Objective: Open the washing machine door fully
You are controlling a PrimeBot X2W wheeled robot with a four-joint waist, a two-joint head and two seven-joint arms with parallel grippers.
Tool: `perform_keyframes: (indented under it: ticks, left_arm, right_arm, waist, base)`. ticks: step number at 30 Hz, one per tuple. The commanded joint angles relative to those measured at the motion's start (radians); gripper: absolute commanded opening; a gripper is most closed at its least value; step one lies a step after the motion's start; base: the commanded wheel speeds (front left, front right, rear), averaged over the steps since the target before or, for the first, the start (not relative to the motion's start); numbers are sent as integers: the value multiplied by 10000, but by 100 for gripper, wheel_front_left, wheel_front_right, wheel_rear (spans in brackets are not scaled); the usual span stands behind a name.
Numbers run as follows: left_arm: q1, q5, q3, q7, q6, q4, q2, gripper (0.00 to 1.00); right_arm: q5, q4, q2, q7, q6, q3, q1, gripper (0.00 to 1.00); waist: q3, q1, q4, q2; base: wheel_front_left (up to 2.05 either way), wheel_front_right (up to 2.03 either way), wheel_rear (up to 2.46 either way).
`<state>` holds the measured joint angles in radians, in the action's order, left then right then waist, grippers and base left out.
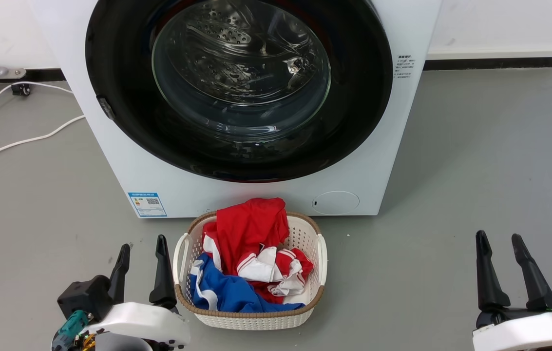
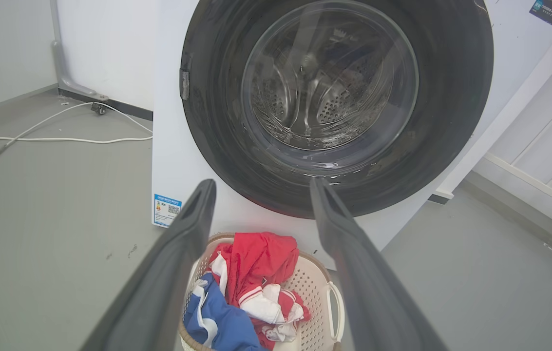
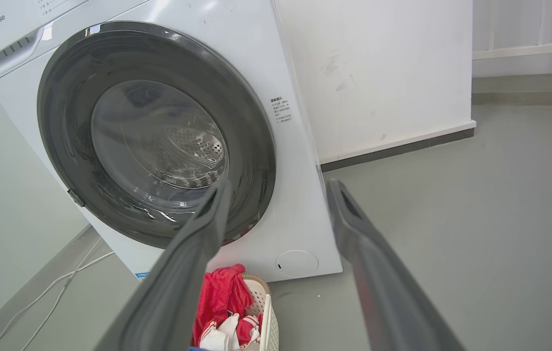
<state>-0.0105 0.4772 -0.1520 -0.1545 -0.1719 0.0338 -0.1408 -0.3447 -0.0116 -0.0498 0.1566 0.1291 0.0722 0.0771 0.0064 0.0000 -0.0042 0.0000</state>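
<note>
The white washing machine (image 1: 198, 195) stood on a grey floor, its round black-rimmed door (image 1: 120, 136) shut flush against the front. A laundry basket (image 1: 323, 258) of red, white and blue clothes sat just below the door. The left gripper (image 1: 142, 242) and right gripper (image 1: 498, 235) hung low, fingers spread and empty, well apart from the door. A reach forward risked nudging the basket, and a grip off the small tab (image 1: 106, 108) on the rim's left edge would likely slip on the gloss.

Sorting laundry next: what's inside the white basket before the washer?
A crumpled red-and-white garment and a blue one fill the white perforated basket; anything beneath them is hidden.
</note>
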Motion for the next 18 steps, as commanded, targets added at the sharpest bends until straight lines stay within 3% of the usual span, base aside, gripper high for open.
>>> perform_keyframes:
  ticks: [1, 18]
  left_arm:
    - [5, -332, -32, -130, 19, -126, -20, 100]
    - [-259, -1795, 108, -500, 191, -26, 266, 100]
  right_arm:
    - [254, -186, -18, 113, 17, 11, 35, 100]
    - [1425, -464, -15, 480, 20, 32, 301, 100]
  waist:
    - [4, 0, 0, 0]
    - [-12, 0, 39, 0]
  base:
    - [0, 0, 0]
    - [0, 0, 0]
